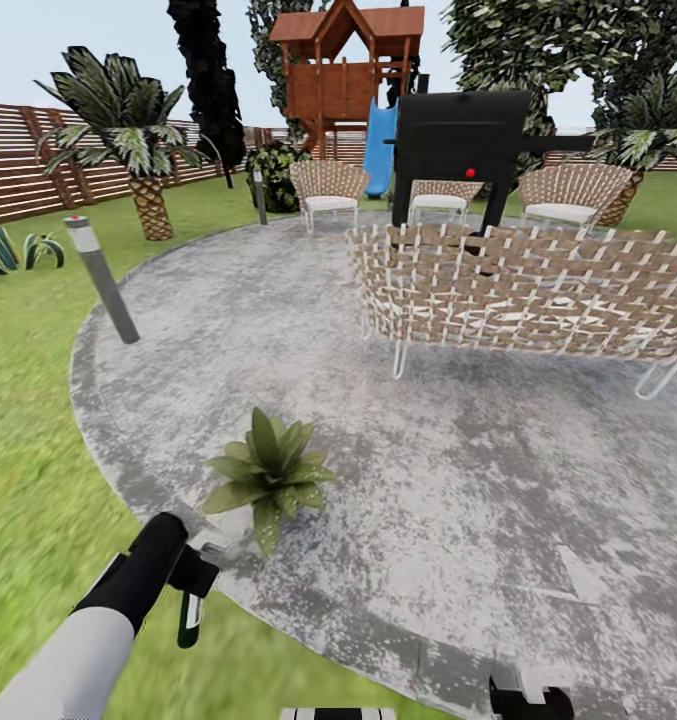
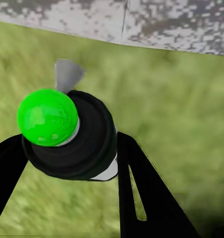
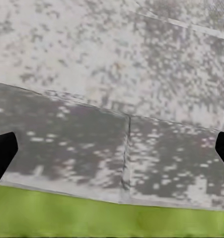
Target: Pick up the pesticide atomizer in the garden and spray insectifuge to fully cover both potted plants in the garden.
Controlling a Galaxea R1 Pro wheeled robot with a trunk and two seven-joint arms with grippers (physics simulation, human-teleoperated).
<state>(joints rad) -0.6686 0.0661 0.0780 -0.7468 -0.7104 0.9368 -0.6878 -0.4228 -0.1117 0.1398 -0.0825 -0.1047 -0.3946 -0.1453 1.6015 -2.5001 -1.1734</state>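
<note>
We see a low rosette of broad pointed green leaves [image 1: 268, 473] near the edge of the round grey mottled paved patio [image 1: 458, 480], with a woven wicker sofa [image 1: 523, 290], a black grill [image 1: 463, 135] and a grey bollard light [image 1: 102, 277] beyond. Our left gripper [image 1: 200, 575], on an arm reaching forward over the lawn [image 1: 28, 480] just beside the plant, is clamped around the slim white bottle with a dark green end [image 1: 190, 618], which hangs downward. Our right gripper [image 3: 112, 148] hovers over the patio's rim with its fingers spread wide apart.
</note>
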